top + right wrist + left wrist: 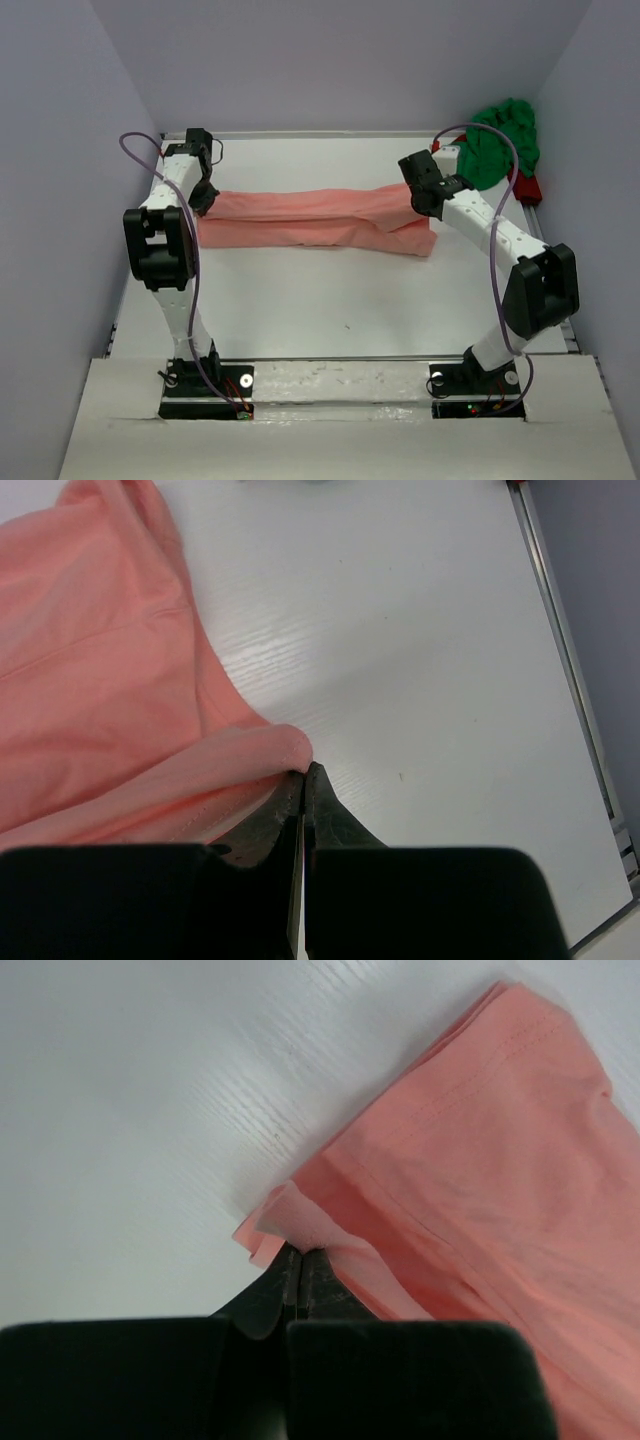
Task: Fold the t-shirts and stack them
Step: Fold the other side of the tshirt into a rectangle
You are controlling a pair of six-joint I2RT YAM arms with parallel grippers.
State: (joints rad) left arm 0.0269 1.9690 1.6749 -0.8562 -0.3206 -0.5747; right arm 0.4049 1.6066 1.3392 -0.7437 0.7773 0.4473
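Left claw (205,196) and right claw (428,205), low over the white table (330,300), are each pinched shut on one end of the salmon pink t-shirt (320,222). The shirt lies stretched in a long band from nine o'clock to three. The bright green t-shirt (505,140) sits bundled in the corner at one o'clock, close to the right claw. You are handling light, limp cloth that will likely sag and slide on the smooth top; grip it at hemmed edges or corners, all layers together.
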